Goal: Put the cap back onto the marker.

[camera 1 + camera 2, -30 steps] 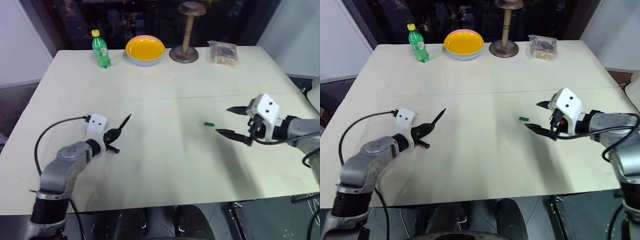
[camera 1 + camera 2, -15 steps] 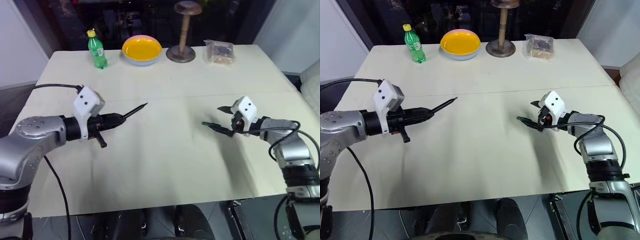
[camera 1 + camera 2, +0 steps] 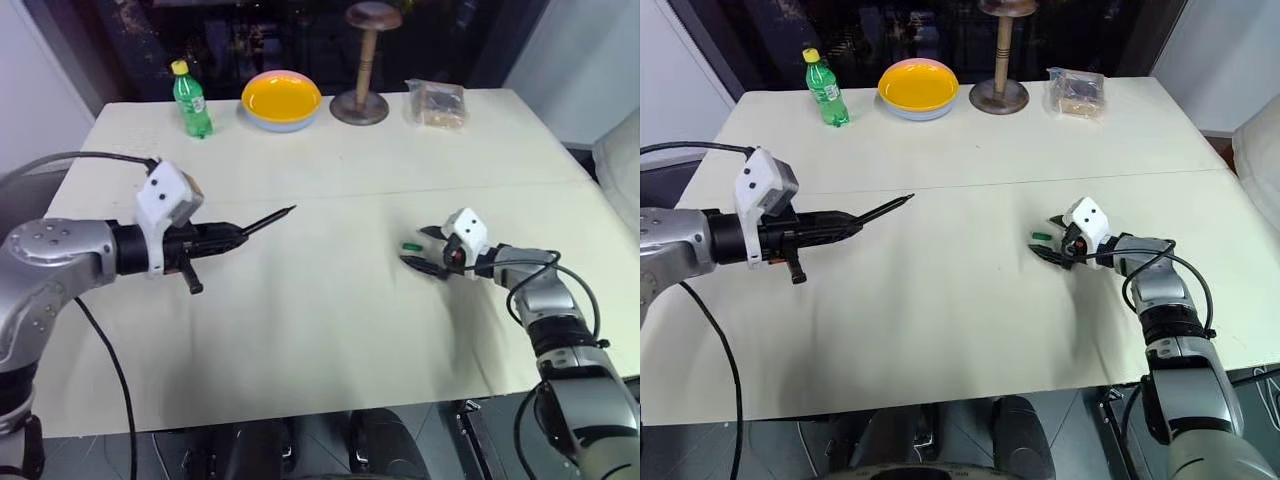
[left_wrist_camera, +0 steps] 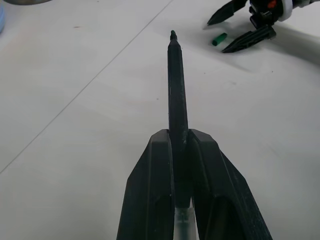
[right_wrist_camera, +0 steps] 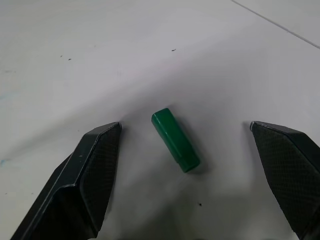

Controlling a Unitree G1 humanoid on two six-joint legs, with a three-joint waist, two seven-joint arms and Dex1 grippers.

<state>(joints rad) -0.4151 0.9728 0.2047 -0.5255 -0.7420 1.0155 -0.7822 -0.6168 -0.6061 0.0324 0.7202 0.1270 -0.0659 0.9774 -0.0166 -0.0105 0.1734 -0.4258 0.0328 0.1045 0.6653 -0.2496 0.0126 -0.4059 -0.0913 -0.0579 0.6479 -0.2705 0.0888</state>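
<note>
**Desk:** Pale cream bench [image 3: 330, 330], dark backdrop behind it. What does the head camera show?

**Photographer:** Along the far edge stand a green bottle [image 3: 190, 100] with a yellow lid, a yellow bowl [image 3: 282, 99], a wooden stand [image 3: 364, 60] and a clear packet [image 3: 438, 103]. On the robot's left, the left claw [image 3: 225, 238] is clamped tight on the marker [image 3: 268, 220], which juts out past the fingers toward the middle of the bench, held above the surface. On the right, the right claw [image 3: 420, 247] sits low at the bench with its fingers spread wide, nothing in them. The cap [image 3: 409, 247] lies on the bench at the mouth of that claw, well apart from the marker.

**Desk:** Left wrist camera?

**Photographer:** Both black fingers [image 4: 155, 200] pinch the marker's black barrel, tip pointing away. Beyond the tip lies the green cap, between the other claw's spread fingertips.

**Desk:** Right wrist camera?

**Photographer:** Cap [image 5: 175, 140] lying on its side on the bench, between the two fingers [image 5: 82, 180] and touching neither; gaps show on both sides.
</note>
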